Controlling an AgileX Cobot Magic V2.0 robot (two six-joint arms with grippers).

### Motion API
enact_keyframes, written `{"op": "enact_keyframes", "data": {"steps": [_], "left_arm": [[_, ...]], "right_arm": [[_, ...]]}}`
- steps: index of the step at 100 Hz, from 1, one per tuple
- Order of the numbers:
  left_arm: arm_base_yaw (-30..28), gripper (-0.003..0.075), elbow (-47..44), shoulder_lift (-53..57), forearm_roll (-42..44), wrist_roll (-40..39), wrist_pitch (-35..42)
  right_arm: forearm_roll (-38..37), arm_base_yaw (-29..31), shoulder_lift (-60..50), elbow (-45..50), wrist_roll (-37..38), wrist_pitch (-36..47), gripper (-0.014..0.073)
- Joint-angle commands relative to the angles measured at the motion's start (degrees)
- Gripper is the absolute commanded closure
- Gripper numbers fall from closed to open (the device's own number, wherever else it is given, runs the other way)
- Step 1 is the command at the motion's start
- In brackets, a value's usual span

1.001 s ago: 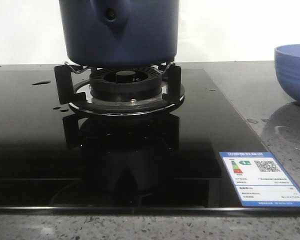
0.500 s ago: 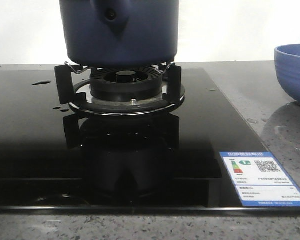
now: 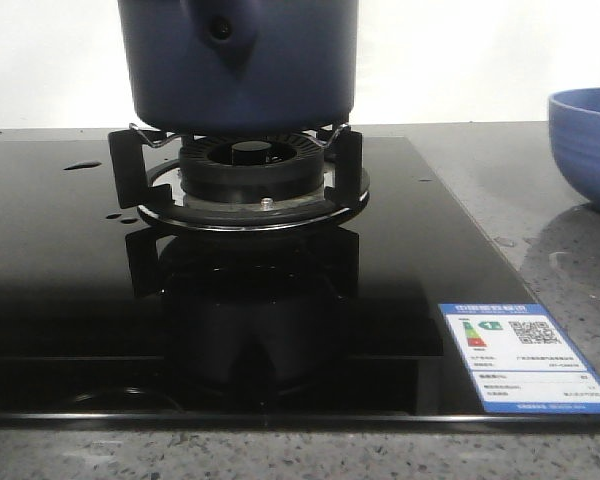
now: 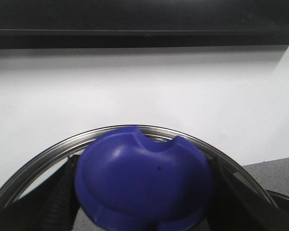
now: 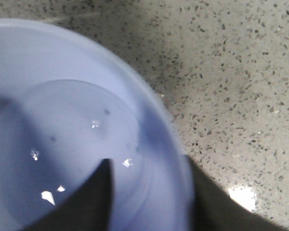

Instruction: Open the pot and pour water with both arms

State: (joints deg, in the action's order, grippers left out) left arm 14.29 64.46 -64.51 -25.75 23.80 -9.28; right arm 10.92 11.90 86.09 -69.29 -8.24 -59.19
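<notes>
Nearest the front camera, the grey speckled counter (image 3: 280, 455) is seen, and on it the black glass hob (image 3: 70, 300) carrying an energy label (image 3: 525, 358) at its near right corner. Small drops of water (image 3: 81, 166) are scattered on the glass at the left, and a few more lie on the counter beside the hob at the right. Further back, the pot (image 3: 238, 62) is set on the burner grate (image 3: 238, 175), its stubby knob with the dark hole turned toward the camera; its top is cut off by the frame, so whether it is covered cannot be read from there. At the far right, the bowl (image 3: 588, 145) stands on the counter, well apart from the pot.

In the left wrist view, a blue lid knob (image 4: 143, 180) ringed by a metal rim is seen clamped between the dark fingers of the left gripper (image 4: 143, 192), with white wall, a dark band above and some grey counter and a dark round rim at the lower right behind; the lid is judged already lifted off. In the right wrist view, the right gripper (image 5: 147, 202) is seen straddling the bowl's wall, one finger inside and one outside; whether it is actually pinched cannot be told. Only glints of wetness are visible in the bowl, so the pouring is judged still to be done
</notes>
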Motion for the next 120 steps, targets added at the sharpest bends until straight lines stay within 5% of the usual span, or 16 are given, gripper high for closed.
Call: {"op": "enact_keyframes", "data": {"steps": [1,9,45,70,120], "left_arm": [[-0.09,0.0416,2.34,1.67,-0.39,-0.14,5.69],[-0.09,0.0416,2.34,1.67,-0.39,-0.14,5.79],[-0.09,0.0416,2.34,1.67,1.47,-0.14,6.13],[-0.84,0.0416,2.34,1.57,1.85,-0.14,6.82],[-7.74,0.0416,2.34,1.57,1.21,-0.14,6.34]], "right_arm": [[0.30,0.47,-1.65,-2.04,0.04,1.15,0.0539],[0.30,0.47,-1.87,-2.04,0.04,1.15,0.0669],[6.19,-0.25,-3.19,-12.54,0.04,-5.43,0.0650],[8.60,-5.85,-2.53,-24.12,0.18,-9.99,0.0650],[16.41,-18.54,3.52,-42.18,0.18,-5.74,0.0649]]}}
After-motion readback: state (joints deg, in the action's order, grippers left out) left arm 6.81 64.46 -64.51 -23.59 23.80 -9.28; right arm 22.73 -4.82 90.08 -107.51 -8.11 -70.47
